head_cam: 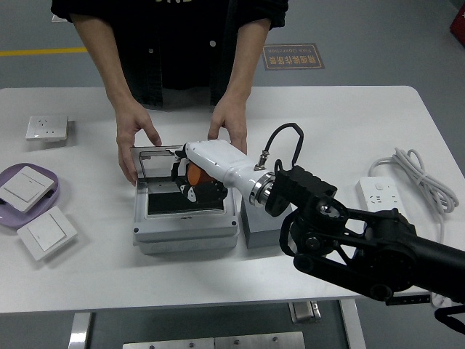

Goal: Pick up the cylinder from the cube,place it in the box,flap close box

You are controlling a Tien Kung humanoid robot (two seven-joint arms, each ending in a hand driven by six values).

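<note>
Lowering the orange cylinder into the open grey box

Gripped in the curled fingers of the right hand (190, 177), the orange plastic cylinder (196, 176) sat just above the grey plastic box (185, 224), its dark opening directly beneath, the grey cube (256, 227) beside it to the right. A person's hands (136, 138) steadied the box's transparent lid (154, 161).

Power strip (383, 201), wall switches (45, 231), purple tray (9, 174).
</note>
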